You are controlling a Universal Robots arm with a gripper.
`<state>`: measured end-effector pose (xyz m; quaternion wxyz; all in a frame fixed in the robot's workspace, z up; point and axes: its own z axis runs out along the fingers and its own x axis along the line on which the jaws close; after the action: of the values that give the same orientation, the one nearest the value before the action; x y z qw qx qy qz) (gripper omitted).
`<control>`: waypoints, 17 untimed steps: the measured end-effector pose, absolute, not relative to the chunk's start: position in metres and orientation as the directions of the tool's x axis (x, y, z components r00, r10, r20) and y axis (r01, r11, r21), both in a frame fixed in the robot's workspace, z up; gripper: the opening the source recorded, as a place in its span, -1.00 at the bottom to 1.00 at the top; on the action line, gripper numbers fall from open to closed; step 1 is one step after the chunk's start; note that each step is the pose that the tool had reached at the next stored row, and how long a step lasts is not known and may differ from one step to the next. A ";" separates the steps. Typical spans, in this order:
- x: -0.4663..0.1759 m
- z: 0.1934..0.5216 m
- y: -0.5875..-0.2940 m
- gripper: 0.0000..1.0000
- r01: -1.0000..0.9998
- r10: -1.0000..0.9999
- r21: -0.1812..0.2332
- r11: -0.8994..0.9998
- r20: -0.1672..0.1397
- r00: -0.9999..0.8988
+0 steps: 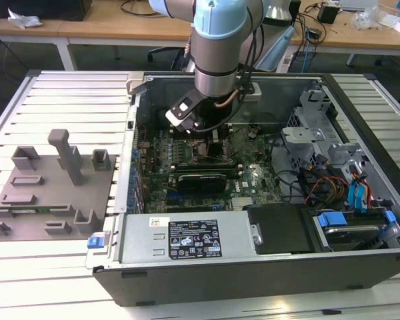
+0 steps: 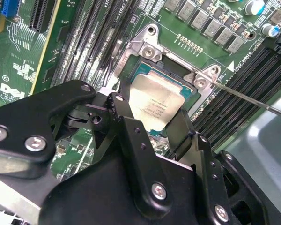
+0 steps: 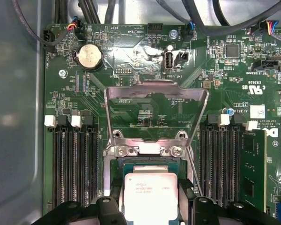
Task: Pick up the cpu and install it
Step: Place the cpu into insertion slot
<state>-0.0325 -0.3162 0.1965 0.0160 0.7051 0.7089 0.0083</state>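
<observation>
The cpu (image 2: 155,104), a small square chip with a pale silvery top, sits between my gripper's (image 2: 150,118) two black fingers (image 2: 123,112), directly over the open socket frame (image 2: 147,46) on the green motherboard. In the first wrist view the cpu (image 3: 150,193) covers the socket opening, with my gripper (image 3: 150,190) closed against two opposite edges and the metal load plate (image 3: 157,91) standing raised behind it. Whether the chip rests in the socket or hovers just above it, I cannot tell. In the exterior view the arm's wrist (image 1: 217,80) reaches down into the open computer case (image 1: 253,267).
Rows of memory slots (image 3: 72,159) flank the socket on both sides. A thin lever rod (image 2: 253,99) sticks out beside the frame. A long black expansion card (image 1: 201,180), a power supply (image 1: 187,237) and a drive cage with cables (image 1: 323,143) fill the case. A grey fixture plate (image 1: 50,187) lies on the exterior view's left.
</observation>
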 end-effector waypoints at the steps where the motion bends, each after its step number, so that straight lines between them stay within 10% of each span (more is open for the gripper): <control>1: -0.032 0.196 -0.316 0.09 0.999 1.000 0.034 0.002 -0.011 -0.002; 17: -0.032 0.194 -0.316 0.09 0.999 1.000 0.035 -0.012 -0.011 0.012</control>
<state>-0.0318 -0.3158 0.1941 0.0162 0.7111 0.7028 0.0083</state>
